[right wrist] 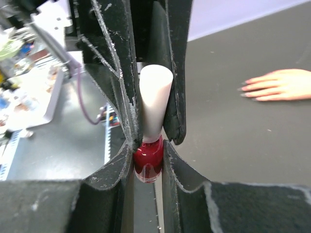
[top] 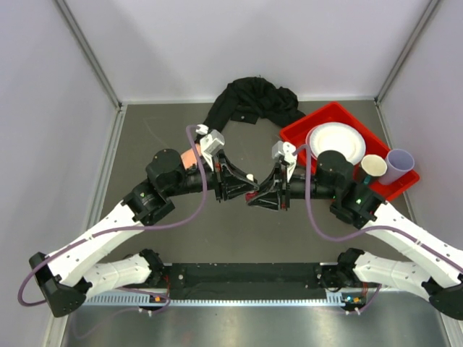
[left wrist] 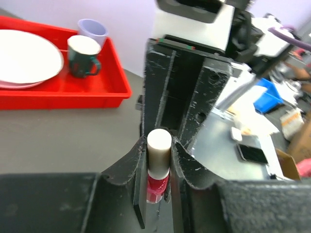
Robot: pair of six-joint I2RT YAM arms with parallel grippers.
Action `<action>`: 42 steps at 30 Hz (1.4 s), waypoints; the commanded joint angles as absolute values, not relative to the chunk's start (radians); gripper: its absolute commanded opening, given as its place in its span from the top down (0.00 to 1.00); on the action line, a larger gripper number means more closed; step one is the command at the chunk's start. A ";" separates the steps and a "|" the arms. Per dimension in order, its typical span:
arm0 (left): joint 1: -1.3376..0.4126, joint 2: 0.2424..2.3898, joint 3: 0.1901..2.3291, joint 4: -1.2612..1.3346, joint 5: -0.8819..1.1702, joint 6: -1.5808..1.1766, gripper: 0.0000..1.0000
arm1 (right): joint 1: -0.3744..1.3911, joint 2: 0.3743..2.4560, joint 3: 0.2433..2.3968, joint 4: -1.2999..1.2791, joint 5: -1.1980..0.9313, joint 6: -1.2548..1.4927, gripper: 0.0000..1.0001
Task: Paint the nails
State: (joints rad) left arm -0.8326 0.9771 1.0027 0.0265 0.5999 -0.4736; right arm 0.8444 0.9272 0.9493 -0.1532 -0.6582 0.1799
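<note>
The left gripper [left wrist: 159, 156] and the right gripper [right wrist: 148, 154] meet at the table's centre. Both are clamped on the polish bottle [right wrist: 147, 164], the right on the red glass and the left at the white cap [right wrist: 154, 99]. The bottle's pale label is too blurred to read. The nails [right wrist: 245, 88] tip the mannequin hand [right wrist: 279, 85], which lies at 10 o'clock from the bottle in the top view. A red tray [top: 304, 130] sits at 2 o'clock.
</note>
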 commanded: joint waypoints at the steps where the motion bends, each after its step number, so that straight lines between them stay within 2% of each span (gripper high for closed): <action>1: -0.838 0.976 1.071 -0.049 0.453 -0.476 1.00 | 0.853 0.933 0.976 -0.129 -0.473 0.163 1.00; 3: -0.847 0.983 1.104 -0.096 0.367 -0.476 1.00 | 0.862 0.937 0.976 -0.138 -0.312 0.173 1.00; 7: -0.893 0.977 1.098 -0.143 0.036 -0.486 1.00 | 0.937 0.968 1.005 -0.164 -0.057 0.218 1.00; 8: -0.908 0.980 1.094 -0.147 -0.036 -0.491 1.00 | 0.957 0.988 1.012 -0.170 0.065 0.227 1.00; 11: -0.949 1.005 1.098 -0.146 -0.181 -0.501 1.00 | 1.023 1.020 1.045 -0.186 0.202 0.251 1.00; 16: -0.980 1.038 1.132 -0.158 -0.265 -0.509 1.00 | 1.028 1.049 1.054 -0.193 0.224 0.272 1.00; 17: -0.980 1.037 1.129 -0.158 -0.261 -0.506 1.00 | 1.029 1.049 1.054 -0.192 0.207 0.264 1.00; 20: -0.980 1.016 1.120 -0.160 -0.230 -0.506 0.79 | 1.029 1.037 1.037 -0.163 0.151 0.232 1.00; 21: -0.980 1.006 1.114 -0.144 -0.218 -0.503 0.57 | 1.026 1.034 1.029 -0.158 0.135 0.216 1.00; 23: -0.980 0.982 1.109 -0.152 -0.192 -0.499 0.41 | 1.019 1.019 1.019 -0.134 0.031 0.190 1.00; 24: -0.979 0.971 1.111 -0.169 -0.154 -0.491 0.29 | 1.008 1.008 0.999 -0.123 0.002 0.166 1.00; 25: -0.977 0.950 1.114 -0.178 -0.132 -0.482 0.26 | 1.003 0.988 0.990 -0.114 -0.109 0.155 1.00; 28: -0.976 0.899 1.132 -0.242 -0.051 -0.445 0.17 | 0.962 0.966 0.982 -0.121 -0.272 0.133 1.00; 30: -0.973 0.871 1.135 -0.261 -0.008 -0.417 0.14 | 0.936 0.960 0.989 -0.146 -0.349 0.130 1.00; 31: -0.971 0.847 1.134 -0.277 0.056 -0.405 0.06 | 0.914 0.962 0.991 -0.153 -0.409 0.126 1.00; 33: -0.969 0.827 1.135 -0.297 0.092 -0.381 0.01 | 0.904 0.956 0.989 -0.161 -0.448 0.117 1.00; 39: -0.965 0.813 1.124 -0.322 0.216 -0.359 0.01 | 0.868 0.951 0.999 -0.170 -0.607 0.100 1.00; 42: -0.959 0.825 1.114 -0.289 0.328 -0.339 0.06 | 0.844 0.962 1.006 -0.170 -0.708 0.107 1.00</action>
